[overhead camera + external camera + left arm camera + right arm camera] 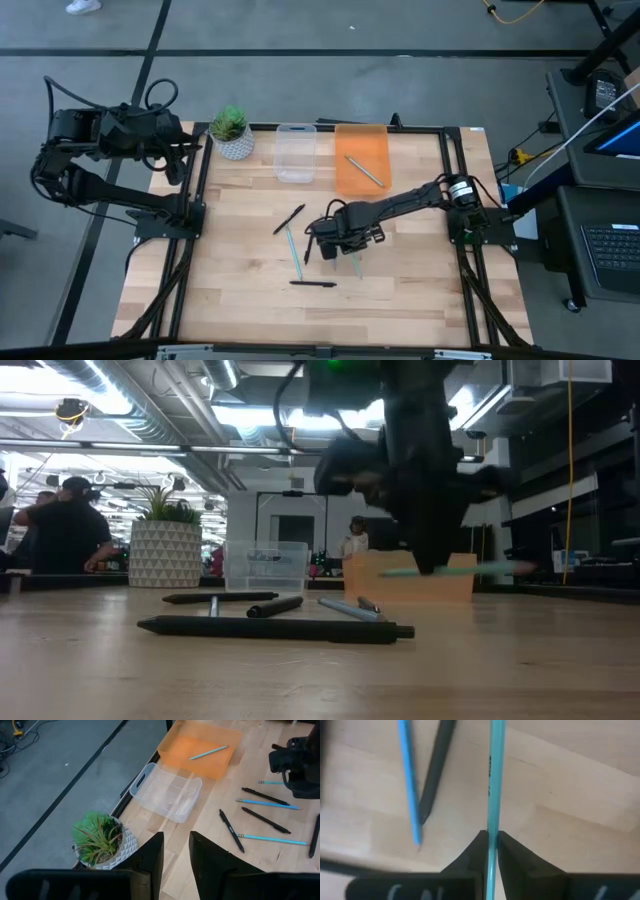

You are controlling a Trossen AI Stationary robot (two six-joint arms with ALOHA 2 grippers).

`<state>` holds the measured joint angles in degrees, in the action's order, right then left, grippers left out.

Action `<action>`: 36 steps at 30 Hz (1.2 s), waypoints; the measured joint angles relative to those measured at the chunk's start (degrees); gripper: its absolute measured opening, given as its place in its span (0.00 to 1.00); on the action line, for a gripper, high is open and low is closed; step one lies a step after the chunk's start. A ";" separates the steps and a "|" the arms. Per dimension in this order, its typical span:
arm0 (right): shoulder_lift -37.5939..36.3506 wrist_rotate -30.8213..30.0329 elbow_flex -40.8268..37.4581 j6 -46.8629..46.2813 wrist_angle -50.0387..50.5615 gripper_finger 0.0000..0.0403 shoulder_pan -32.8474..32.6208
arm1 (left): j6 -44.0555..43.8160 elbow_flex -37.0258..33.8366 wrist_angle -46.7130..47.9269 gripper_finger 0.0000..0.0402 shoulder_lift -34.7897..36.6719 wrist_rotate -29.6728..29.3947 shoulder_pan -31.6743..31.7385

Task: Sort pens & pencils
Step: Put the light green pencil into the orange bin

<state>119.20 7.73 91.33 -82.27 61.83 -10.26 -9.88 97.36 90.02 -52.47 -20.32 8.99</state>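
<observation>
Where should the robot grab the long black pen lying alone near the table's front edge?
Around its middle, coming straight down from above and closing across its thin width. The long black pen lies flat on the wooden table, with bare wood beside its middle.

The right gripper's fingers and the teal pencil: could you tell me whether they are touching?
Touching. In the right wrist view, the right gripper has both dark fingers pressed against the teal pencil, which runs straight between them with no gap on either side.
</observation>
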 joint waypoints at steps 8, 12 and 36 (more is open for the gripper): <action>-0.09 0.48 9.77 1.70 12.27 0.09 0.00 | 0.01 0.00 0.00 0.21 0.00 0.00 -0.02; -0.11 0.00 14.47 1.76 15.98 0.09 -0.13 | 0.01 0.00 0.00 0.21 0.00 0.00 0.00; -0.15 -0.69 19.26 4.83 24.48 0.10 1.64 | 0.01 0.00 -0.02 0.21 0.00 0.00 0.00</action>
<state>119.04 7.04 110.59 -77.44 86.30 -8.62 -9.87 97.36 90.00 -52.47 -20.32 8.99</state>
